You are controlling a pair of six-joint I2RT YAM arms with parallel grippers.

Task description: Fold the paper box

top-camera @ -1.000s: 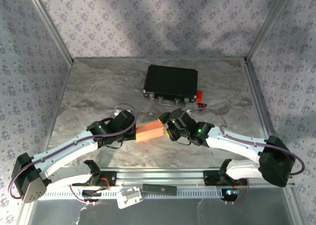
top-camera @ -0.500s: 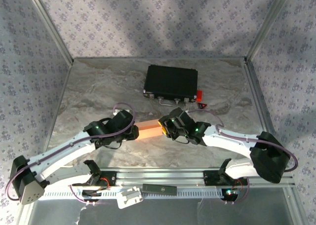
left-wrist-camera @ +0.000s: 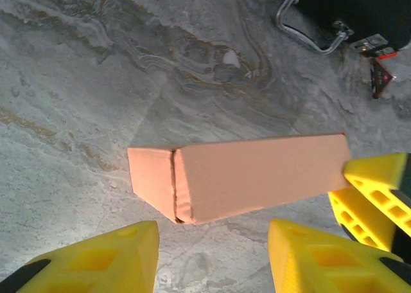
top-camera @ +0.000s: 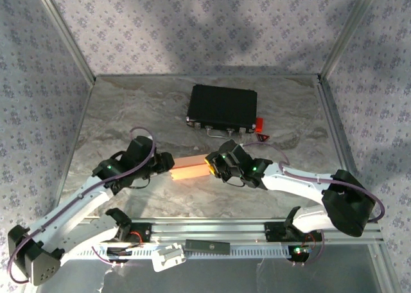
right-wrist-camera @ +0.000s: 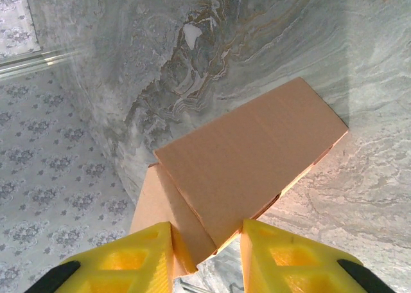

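The marbled tabletop [top-camera: 128, 113] carries the black case [top-camera: 223, 106]. On the case's near side is the salmon paper box [top-camera: 190, 168]. My right pincer [right-wrist-camera: 207, 232] is closing on its right end. My left pincer [left-wrist-camera: 213, 229] hangs spread apart at its left end, not touching.

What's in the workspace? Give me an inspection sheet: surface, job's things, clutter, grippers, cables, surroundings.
Surface: grey marbled table, no spills seen.
Job's things: salmon box, folded up, between the two arms.
Clutter: black case at the far side, red tag by its corner.
Grippers: left gripper open, apart from the box; right gripper closing on the box's end.
Cables: purple cables looped along both arms.
Surroundings: patterned walls, metal frame.
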